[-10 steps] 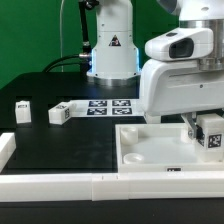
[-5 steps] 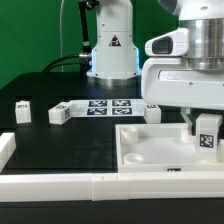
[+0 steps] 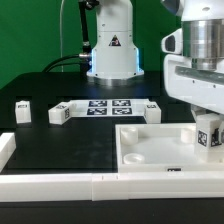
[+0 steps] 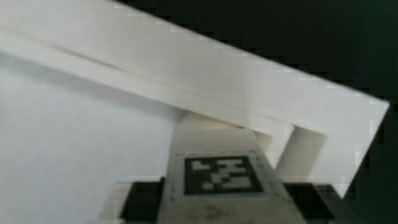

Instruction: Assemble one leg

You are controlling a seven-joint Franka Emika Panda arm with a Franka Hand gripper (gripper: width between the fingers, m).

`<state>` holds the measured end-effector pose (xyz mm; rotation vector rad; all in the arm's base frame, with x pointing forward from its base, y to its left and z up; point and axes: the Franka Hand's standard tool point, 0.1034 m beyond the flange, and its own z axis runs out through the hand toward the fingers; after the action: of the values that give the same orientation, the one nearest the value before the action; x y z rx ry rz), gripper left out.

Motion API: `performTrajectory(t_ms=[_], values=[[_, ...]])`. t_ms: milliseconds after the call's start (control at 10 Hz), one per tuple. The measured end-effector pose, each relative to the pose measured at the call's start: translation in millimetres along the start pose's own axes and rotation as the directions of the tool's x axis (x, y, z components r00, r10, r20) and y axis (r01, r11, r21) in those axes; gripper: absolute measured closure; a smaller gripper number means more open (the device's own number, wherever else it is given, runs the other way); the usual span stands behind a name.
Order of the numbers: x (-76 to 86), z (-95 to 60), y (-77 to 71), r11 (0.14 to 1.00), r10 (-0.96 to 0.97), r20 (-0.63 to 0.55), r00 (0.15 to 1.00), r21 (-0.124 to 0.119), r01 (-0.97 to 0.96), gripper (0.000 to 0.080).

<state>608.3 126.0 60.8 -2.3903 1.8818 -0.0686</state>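
Shifted toward 3 o'clock since earlier, gripper [image 3: 209,134] clamped on leg [image 3: 210,138] in panel [image 3: 150,150], screwing under way.

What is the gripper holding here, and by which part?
The gripper holds a leg, pinched by its two opposite sides, tag face outward, standing in the white panel.

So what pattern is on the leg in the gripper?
A black-and-white square tag on the white leg, clearest in the wrist view.
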Motion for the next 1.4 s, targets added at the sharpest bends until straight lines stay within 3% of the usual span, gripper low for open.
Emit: performTrajectory(t_ms=[200,400,600,800,1000,1200,1400], values=[[-0.4,0.0,-0.1,0.988,0.155,0.015,0.988,0.001,-0.155,0.0509],[-0.8,0.1,-0.1,0.996,0.094,0.016,0.995,0.002,-0.094,0.0508],[-4.1,-1.7,-1.2,0.999,0.045,0.018,0.999,0.006,-0.045,0.0194],[-3.2,-2.1,-1.3,0.983,-0.181,0.014,0.983,0.011,0.181,0.0158],[-4.6,-1.2,-1.4,0.869,-0.495,-0.004,0.869,0.015,0.495,0.0152],[-1.6,-0.8,-2.2,0.698,-0.716,-0.008,0.698,0.011,0.716,0.015],[-0.5,-1.0,-2.5,0.482,-0.876,-0.004,0.482,-0.009,0.876,0.015]])
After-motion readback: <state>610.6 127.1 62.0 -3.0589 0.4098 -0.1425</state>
